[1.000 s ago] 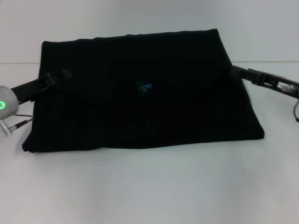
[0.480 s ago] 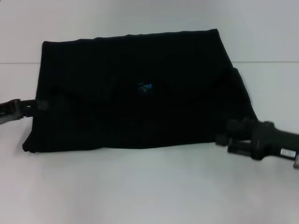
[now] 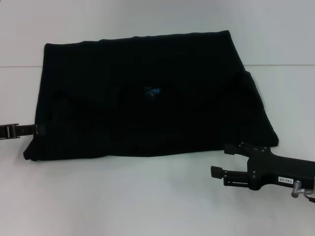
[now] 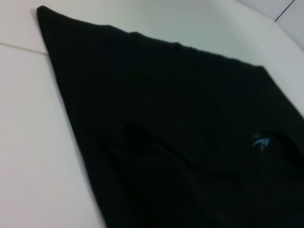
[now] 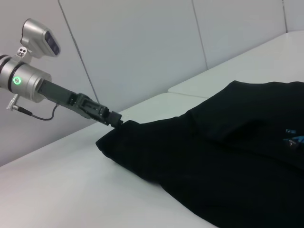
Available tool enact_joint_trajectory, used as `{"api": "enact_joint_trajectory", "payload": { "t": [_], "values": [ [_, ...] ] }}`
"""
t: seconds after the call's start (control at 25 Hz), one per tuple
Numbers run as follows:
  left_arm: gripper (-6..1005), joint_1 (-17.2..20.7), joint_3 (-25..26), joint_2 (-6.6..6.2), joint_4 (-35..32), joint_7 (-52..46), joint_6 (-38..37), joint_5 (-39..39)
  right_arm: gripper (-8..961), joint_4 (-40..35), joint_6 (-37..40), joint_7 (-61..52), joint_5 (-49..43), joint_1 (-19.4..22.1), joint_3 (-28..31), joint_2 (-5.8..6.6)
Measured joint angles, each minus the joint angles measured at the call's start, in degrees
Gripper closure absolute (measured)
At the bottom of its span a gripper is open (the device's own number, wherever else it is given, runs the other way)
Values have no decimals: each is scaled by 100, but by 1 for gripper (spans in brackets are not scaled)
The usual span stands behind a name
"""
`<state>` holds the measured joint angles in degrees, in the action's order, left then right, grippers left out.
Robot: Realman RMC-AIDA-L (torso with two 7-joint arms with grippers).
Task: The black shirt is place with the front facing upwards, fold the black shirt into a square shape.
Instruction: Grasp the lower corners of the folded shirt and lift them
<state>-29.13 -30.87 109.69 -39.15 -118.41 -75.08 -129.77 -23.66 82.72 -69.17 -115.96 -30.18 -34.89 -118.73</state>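
The black shirt (image 3: 147,118) lies flat on the white table, folded into a wide block, with its small blue neck-label mark (image 3: 151,91) facing up near the middle. It also fills the left wrist view (image 4: 180,118) and shows in the right wrist view (image 5: 228,156). My left gripper (image 3: 42,129) is low at the shirt's near-left edge, its tip just above the cloth (image 5: 116,121). The right gripper (image 3: 219,160) is open over bare table just in front of the shirt's near-right corner, holding nothing.
The white table (image 3: 147,196) runs wide in front of the shirt, and a seam line (image 3: 285,65) crosses it behind. Pale wall panels (image 5: 142,47) rise past the left arm.
Both grippers came from the shirt's side edges toward the near edge. The right one swung off the cloth onto bare table at the front right. The shirt has not shifted.
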Motion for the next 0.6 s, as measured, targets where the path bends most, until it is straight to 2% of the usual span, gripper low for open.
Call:
{"api": "enact_joint_trajectory", "payload": {
  "t": [0.12,0.6],
  "values": [
    [279,-3,-7,9,79,53,171,-75,29,2,-2,-15,0,0,0,-8],
    [278,50,-198,94,225,230,427,-92,27,11,-7,-39,23,-4,58,-9]
  ]
}}
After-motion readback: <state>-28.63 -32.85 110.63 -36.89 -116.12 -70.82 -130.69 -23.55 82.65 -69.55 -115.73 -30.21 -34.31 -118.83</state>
